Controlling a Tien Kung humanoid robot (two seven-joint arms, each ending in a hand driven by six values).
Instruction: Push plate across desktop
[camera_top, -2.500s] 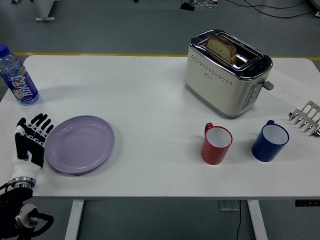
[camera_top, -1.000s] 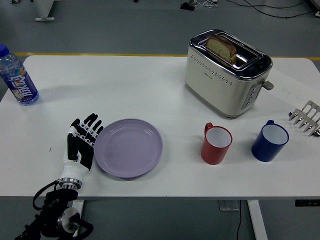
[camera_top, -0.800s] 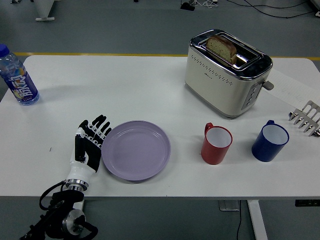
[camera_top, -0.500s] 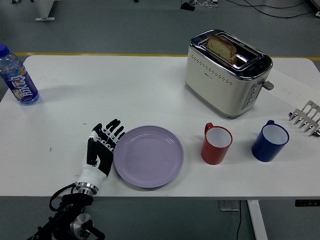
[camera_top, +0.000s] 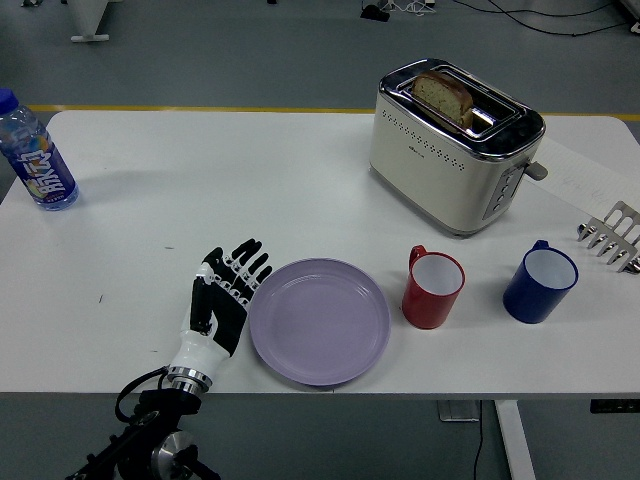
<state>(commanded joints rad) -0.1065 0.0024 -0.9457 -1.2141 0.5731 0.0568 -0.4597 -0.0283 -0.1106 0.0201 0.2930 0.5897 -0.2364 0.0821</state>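
Left hand (camera_top: 222, 298) at near edge of the white table (camera_top: 300, 190), arm coming up from below the front edge. Fingers extended and slightly spread, holding nothing — hand stands edge-on w/ its right side flat against the left rim of the purple plate (camera_top: 320, 320). Looks like contact along the rim, no visible gap.

Plate sits flat on the table, near the front edge, roughly center-left. Its right rim is just beside the red mug (camera_top: 432, 288) — can't tell if touching. Red mug upright, handle toward the back-left, white inside. Blue mug (camera_top: 539, 283) further right, also upright, apart from the red one.

Far right edge: metal rack-type thing (camera_top: 612, 236), partly cut off by the frame, can't ID further.

Further back, right of center: cream/chrome toaster (camera_top: 455, 145) w/ a slice of bread (camera_top: 444, 97) sticking up out of a slot. Sheet of paper (camera_top: 583, 180) lies just right of the toaster.

Far left, well apart from everything else: plastic bottle (camera_top: 35, 155), blue cap, upright near the table's left edge.
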